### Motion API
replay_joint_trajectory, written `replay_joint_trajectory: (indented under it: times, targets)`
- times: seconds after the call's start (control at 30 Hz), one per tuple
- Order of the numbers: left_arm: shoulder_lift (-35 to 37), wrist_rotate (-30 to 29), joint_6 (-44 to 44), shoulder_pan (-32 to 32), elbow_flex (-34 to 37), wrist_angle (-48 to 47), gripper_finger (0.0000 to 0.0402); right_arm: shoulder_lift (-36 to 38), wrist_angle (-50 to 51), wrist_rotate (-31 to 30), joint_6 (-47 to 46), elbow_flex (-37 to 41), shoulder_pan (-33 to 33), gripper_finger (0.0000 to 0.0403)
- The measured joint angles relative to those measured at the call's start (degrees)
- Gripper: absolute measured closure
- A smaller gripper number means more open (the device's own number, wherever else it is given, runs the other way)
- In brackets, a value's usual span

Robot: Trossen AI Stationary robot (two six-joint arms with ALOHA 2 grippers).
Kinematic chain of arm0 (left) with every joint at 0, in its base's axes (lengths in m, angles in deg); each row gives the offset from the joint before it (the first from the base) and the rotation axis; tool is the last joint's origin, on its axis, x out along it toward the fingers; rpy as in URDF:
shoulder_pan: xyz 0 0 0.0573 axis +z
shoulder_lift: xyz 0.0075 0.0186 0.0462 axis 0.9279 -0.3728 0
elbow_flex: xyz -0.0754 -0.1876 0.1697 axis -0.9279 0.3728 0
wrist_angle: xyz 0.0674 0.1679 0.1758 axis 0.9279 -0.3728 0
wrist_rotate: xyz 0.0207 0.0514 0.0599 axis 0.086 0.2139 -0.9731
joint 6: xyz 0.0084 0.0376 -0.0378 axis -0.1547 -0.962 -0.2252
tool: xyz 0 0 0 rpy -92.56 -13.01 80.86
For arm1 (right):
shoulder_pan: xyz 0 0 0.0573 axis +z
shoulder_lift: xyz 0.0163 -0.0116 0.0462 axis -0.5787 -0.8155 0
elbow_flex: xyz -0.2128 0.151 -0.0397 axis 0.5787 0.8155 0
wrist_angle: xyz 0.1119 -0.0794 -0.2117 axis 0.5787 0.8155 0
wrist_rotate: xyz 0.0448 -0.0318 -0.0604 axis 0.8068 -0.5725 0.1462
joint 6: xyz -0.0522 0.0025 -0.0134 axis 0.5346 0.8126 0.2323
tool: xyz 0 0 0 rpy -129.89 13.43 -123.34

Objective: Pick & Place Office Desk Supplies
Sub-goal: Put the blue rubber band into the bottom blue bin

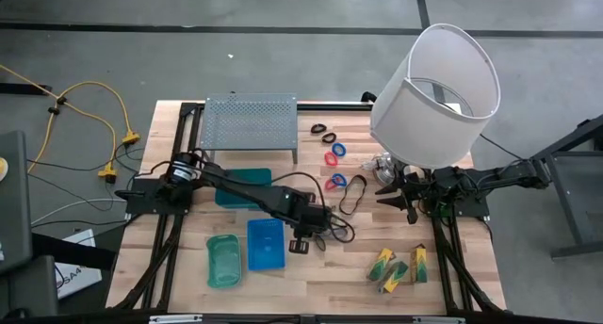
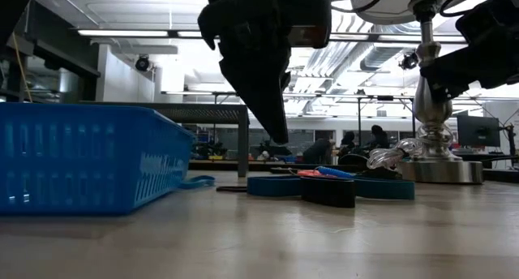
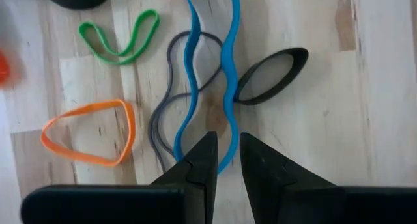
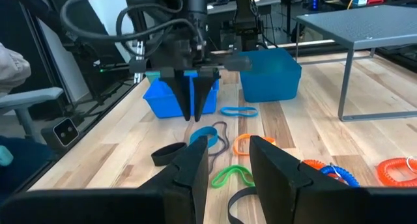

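Observation:
Several loose rubber bands lie flat on the wooden table: a long wavy blue band (image 3: 225, 74), a grey one (image 3: 166, 113), a black loop (image 3: 270, 74), a green one (image 3: 120, 38) and an orange one (image 3: 88, 133). My left gripper (image 3: 225, 160) hangs above the near end of the blue band, fingers pointing steeply down with a narrow gap and nothing between them. From the side it (image 2: 278, 137) is clear of the tabletop. My right gripper (image 4: 228, 162) waits level at the table's right side, open and holding nothing. Red and blue rings (image 1: 334, 154) and yellow-green packets (image 1: 396, 267) lie apart from both.
A blue tray (image 1: 266, 241), a green tray (image 1: 223, 260) and a teal tray (image 1: 240, 187) stand left of the bands. The grey perforated rack (image 1: 250, 121) is at the far edge. The big white-shaded lamp (image 1: 433, 93) stands at the far right, over my right arm.

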Motion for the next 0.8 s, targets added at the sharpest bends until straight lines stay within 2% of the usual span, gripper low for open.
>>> replay_joint_trajectory:
  times: [0.8]
  targets:
    - [-5.15, 2.98, 1.06, -0.52, -0.02, 2.06, 0.0341, -0.02, 0.02, 0.07, 0.00, 0.00, 0.00, 0.0302]
